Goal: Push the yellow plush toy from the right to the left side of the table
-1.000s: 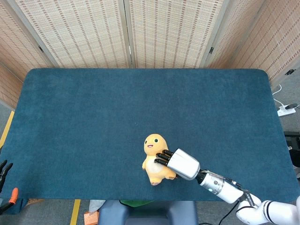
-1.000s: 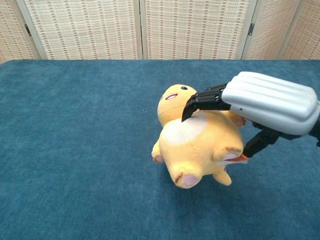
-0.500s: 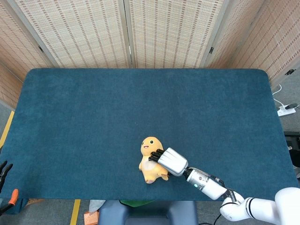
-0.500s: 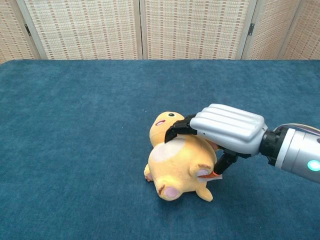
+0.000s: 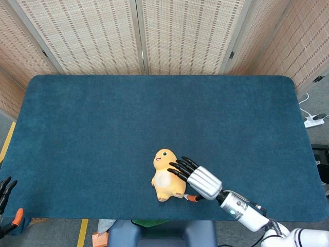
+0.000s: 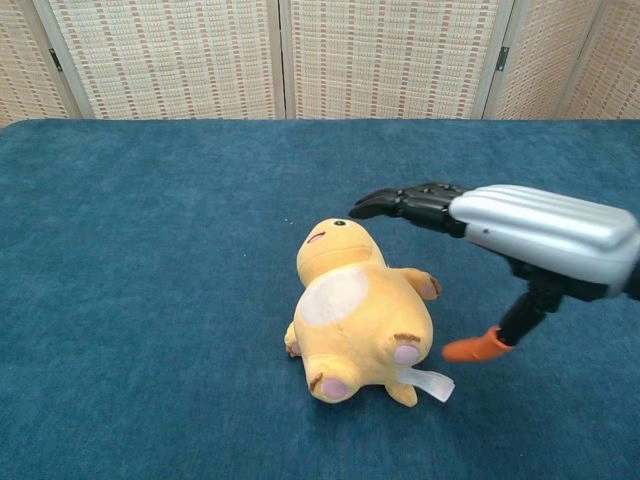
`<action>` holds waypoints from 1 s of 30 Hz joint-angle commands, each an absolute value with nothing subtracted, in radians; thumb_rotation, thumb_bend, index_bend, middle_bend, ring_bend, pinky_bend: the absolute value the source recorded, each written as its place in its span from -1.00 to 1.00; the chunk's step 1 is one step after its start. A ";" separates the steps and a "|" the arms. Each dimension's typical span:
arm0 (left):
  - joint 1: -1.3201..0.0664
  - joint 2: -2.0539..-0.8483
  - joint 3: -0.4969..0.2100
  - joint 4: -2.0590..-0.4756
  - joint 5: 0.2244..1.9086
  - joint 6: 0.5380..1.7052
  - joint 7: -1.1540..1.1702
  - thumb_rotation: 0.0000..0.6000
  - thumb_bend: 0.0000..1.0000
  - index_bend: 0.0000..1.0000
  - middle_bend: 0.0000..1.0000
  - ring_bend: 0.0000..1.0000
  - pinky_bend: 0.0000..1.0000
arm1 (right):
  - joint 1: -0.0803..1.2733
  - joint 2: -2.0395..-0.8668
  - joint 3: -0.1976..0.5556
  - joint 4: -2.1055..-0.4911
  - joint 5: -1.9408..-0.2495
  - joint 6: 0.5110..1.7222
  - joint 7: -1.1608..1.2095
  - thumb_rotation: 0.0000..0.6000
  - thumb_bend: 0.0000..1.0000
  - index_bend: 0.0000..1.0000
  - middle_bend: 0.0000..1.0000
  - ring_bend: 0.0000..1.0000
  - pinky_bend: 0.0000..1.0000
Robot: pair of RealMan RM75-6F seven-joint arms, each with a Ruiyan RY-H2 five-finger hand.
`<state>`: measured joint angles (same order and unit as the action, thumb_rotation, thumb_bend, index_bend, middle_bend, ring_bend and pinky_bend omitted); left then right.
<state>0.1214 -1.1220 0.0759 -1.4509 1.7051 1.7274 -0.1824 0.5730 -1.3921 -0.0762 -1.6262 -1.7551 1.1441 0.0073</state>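
The yellow plush toy (image 5: 165, 174) is seen lying on its back on the blue-covered counter (image 5: 92, 118), close to the near edge and about at the middle of the counter's width, perhaps slightly left of it. Its head is turned toward the far side and its feet toward the near edge, so the long axis runs roughly near-to-far, tilted a little. A white tag (image 6: 421, 381) sticks out by its feet.

The right hand (image 5: 198, 178) is found just to the right of the toy, fingers apart and stretched out, nothing held. In the chest view the fingertips (image 6: 372, 207) reach above and beyond the toy's head, and a gap shows between palm and plush. From the head view the fingers appear to overlap the toy's right flank, so whether there is light contact cannot be settled; most likely the hand is clear of it. An orange-tipped thumb (image 6: 478, 346) hangs low beside the toy's right side.

The left hand is barely shown: only dark fingers and an orange-tipped thumb at the lower-left corner of the head view, off the counter, state not readable.

Judgement: the toy lies directly left of the right hand, so a leftward sweep would meet its side broadside. The right hand is far nearer than the left. Much open blue surface is available to the left of the toy. The near edge is close, so any push angled toward it risks sending the toy off.
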 commanded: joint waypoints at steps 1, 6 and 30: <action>0.111 -1.142 0.088 -1.412 1.773 1.764 -0.235 1.00 -0.18 -1.00 -1.00 -1.00 -0.64 | 0.449 -1.258 -0.191 -1.664 -1.854 1.346 0.080 1.00 -0.87 -1.00 -1.00 -1.00 -1.00; 0.045 -1.180 0.096 -1.398 1.891 1.755 -0.233 1.00 -0.33 -1.00 -1.00 -1.00 -0.56 | 0.238 -1.193 -0.275 -1.539 -1.886 1.639 0.118 1.00 -0.87 -1.00 -1.00 -1.00 -1.00; -0.457 -1.549 -0.121 -1.782 1.802 0.956 0.419 1.00 -0.50 -1.00 -1.00 -1.00 -0.71 | -0.096 -1.270 -0.205 -0.960 -1.661 1.835 0.722 1.00 -0.86 -1.00 -1.00 -1.00 -1.00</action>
